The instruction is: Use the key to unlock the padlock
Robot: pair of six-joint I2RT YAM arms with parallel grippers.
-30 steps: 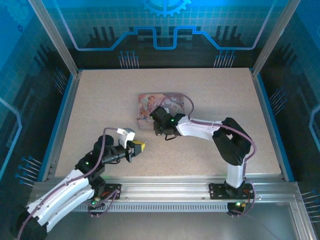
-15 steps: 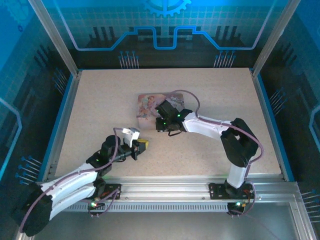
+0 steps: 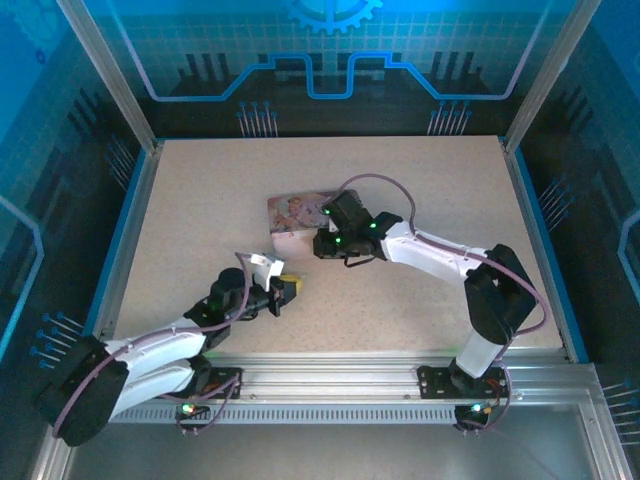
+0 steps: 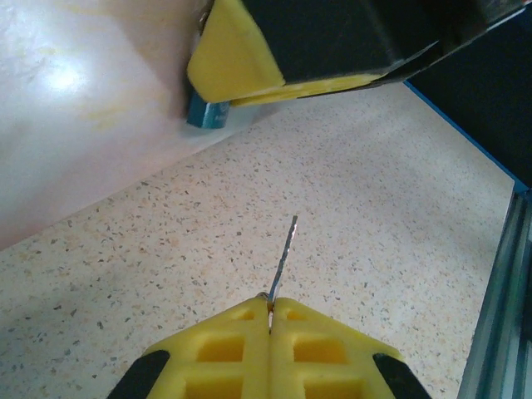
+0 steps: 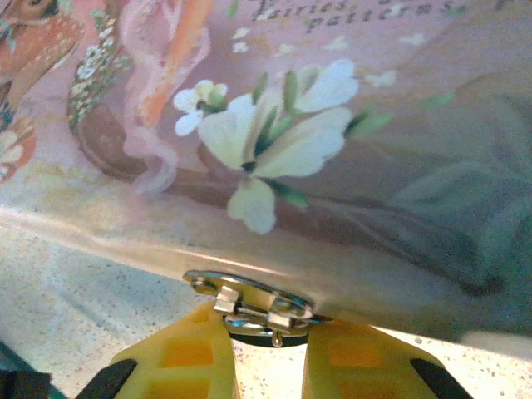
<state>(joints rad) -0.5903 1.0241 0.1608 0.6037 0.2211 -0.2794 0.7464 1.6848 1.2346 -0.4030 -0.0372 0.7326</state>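
Key [image 4: 283, 253]: head buried between the left gripper's [image 4: 270, 303] pressed-together pads, just the blade pokes out. Padlock [image 4: 207, 113]: top covered by a right gripper [image 5: 268, 332] finger [image 4: 237, 58], blurred. Right wrist view: tin [image 5: 332, 125] cut off on 3 sides, soft focus. Padlock mostly tucked under the hasp [image 5: 249, 299], pad contact unclear.

L fingers [image 3: 290, 289] w/ key [image 4: 283, 258] nearer tin [image 3: 293, 212]; tin further left.
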